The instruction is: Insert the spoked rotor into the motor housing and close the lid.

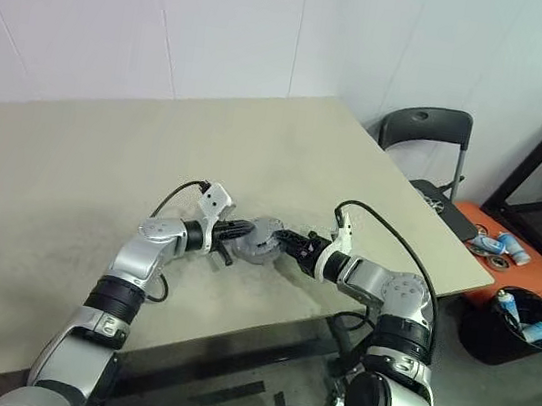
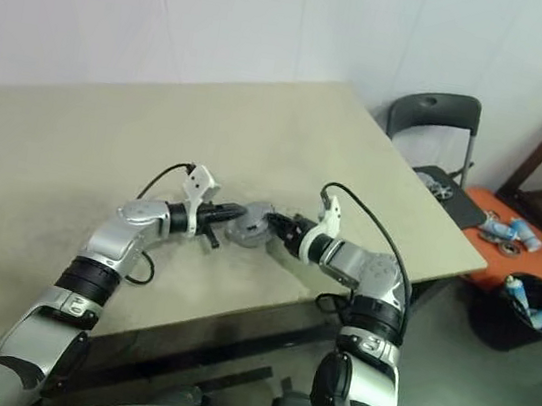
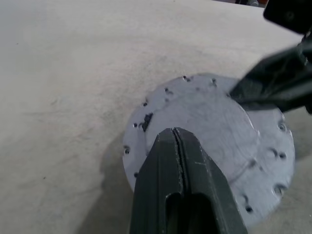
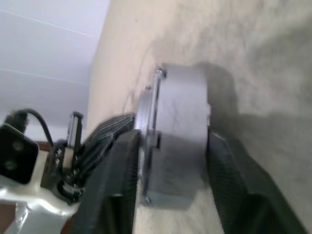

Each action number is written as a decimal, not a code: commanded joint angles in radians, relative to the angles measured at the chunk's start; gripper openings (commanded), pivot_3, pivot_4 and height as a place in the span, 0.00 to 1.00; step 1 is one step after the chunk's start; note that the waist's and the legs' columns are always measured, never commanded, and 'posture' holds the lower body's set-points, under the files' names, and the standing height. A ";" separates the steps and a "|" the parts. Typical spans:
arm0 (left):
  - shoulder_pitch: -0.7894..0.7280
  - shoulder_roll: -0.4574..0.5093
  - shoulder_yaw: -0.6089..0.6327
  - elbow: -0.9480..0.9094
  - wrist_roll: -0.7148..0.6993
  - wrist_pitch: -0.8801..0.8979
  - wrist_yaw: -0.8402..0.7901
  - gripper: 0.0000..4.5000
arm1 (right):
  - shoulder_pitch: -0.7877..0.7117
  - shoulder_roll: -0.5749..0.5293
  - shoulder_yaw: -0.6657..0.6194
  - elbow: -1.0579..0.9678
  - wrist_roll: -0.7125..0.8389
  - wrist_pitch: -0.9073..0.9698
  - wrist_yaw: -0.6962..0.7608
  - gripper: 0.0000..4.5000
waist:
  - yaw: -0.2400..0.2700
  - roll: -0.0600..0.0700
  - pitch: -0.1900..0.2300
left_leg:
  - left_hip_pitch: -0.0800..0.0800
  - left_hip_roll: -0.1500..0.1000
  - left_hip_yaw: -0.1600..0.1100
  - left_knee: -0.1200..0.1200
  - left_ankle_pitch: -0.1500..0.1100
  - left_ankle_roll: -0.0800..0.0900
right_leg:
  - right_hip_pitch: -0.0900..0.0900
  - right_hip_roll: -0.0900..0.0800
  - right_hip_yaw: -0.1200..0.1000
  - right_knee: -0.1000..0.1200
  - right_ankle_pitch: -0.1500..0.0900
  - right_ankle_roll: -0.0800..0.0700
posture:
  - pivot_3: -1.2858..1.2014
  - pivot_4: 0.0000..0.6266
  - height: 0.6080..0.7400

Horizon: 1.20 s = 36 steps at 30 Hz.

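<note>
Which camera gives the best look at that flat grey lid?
The left wrist view: the lid shows most of its top face and notched edge. The right wrist view shows it edge-on between the right tool's fingers; both eye views show it small.

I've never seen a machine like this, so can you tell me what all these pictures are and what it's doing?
It is a robot with two silver arms. Each arm ends in a gripper, a hand with two black fingers. Two pictures come from cameras in its head, looking down at a big beige table. The other two come from small cameras on its wrists, looking along the fingers.

Just above the table is a round grey metal motor part with a flat grey lid on top. The left gripper, fingers shut, rests its tip on the lid. The right gripper has one finger on each side of the part. I cannot tell how firmly it squeezes.

Beside the table stand a black chair and a black bin.
</note>
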 commanded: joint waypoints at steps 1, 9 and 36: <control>0.004 -0.004 -0.020 -0.005 0.016 0.014 -0.003 0.00 | -0.016 0.030 0.050 0.002 0.037 0.017 0.044 0.28 | 0.000 0.000 0.000 | 0.000 0.000 0.000 0.000 0.000 0.000 | 0.000 0.000 0.000 0.000 0.000 0.000 | 0.52 0.00 1.00; -0.002 -0.001 -0.012 -0.002 0.012 0.016 -0.001 0.00 | 0.003 0.043 0.053 -0.013 0.034 -0.009 0.044 0.27 | -0.002 0.000 0.000 | 0.001 0.001 0.000 -0.001 0.000 0.000 | 0.000 0.001 0.001 0.000 0.000 0.000 | 0.52 0.00 1.00; 0.207 0.044 0.684 -0.379 -0.888 0.713 0.239 0.13 | -0.121 0.083 -0.028 -0.034 0.272 -0.050 0.024 0.27 | -0.014 -0.005 0.015 | -0.003 -0.001 0.001 0.000 0.000 0.000 | -0.005 -0.002 0.004 0.003 0.000 0.000 | 0.52 0.00 1.00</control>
